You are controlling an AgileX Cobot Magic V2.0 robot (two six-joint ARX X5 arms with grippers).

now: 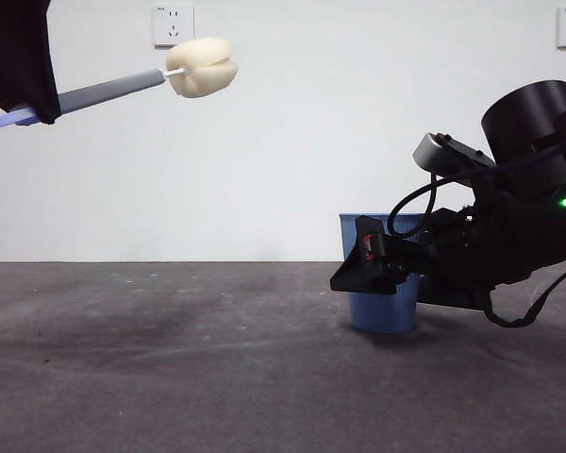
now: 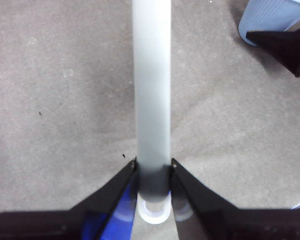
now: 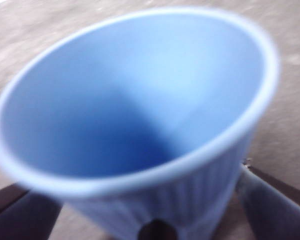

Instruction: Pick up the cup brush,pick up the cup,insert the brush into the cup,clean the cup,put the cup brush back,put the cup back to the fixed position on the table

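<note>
Grey table, ribbed blue cup

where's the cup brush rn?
Held in the air by the left gripper, upper left of the front view: cup brush, sponge head toward the cup on the table's right.

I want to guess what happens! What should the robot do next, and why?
Probably close the right pincer on the ribbed blue plastic cup and lift it: its jaws sit either side, cup on the dark grey table. The left pincer already holds the grey-handled sponge brush aloft.
</note>
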